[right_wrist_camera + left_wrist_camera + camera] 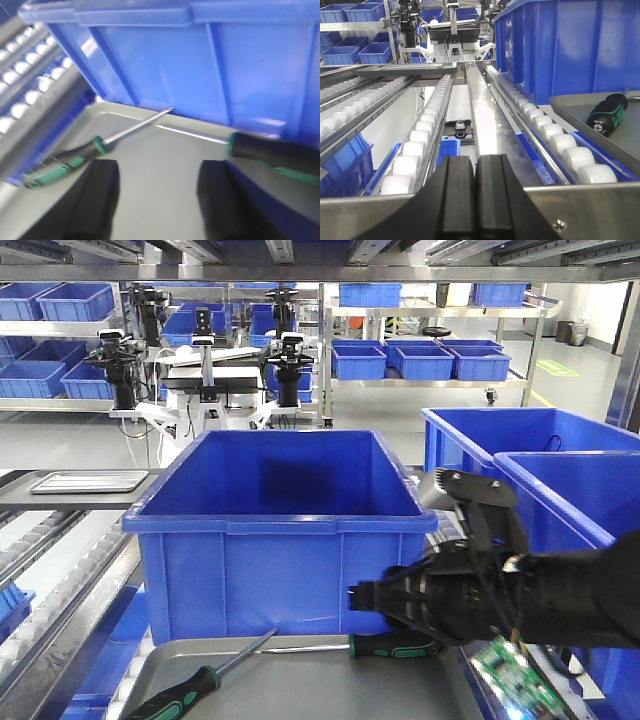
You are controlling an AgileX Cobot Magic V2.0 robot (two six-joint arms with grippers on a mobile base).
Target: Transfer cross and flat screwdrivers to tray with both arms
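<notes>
Both screwdrivers are lying in the grey tray (300, 680) already. One screwdriver (95, 147) sits just ahead and left of the right gripper (157, 197), whose jaws are spread wide with nothing between them, and the other screwdriver (272, 152) is ahead on its right, against the blue crate (280, 540) (the wrist shot's blurry). The left gripper (474, 197) has its pads pressed together over the roller conveyor (427, 130), empty, with the tray corner off to its right.

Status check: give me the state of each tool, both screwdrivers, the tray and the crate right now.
Left tool: shut, empty.
Right tool: open, empty, above the tray.
Left screwdriver: lying in the tray.
Right screwdriver: lying in the tray, beside the crate.
Grey tray: holds both screwdrivers.
Blue crate: upright, looks empty.
</notes>
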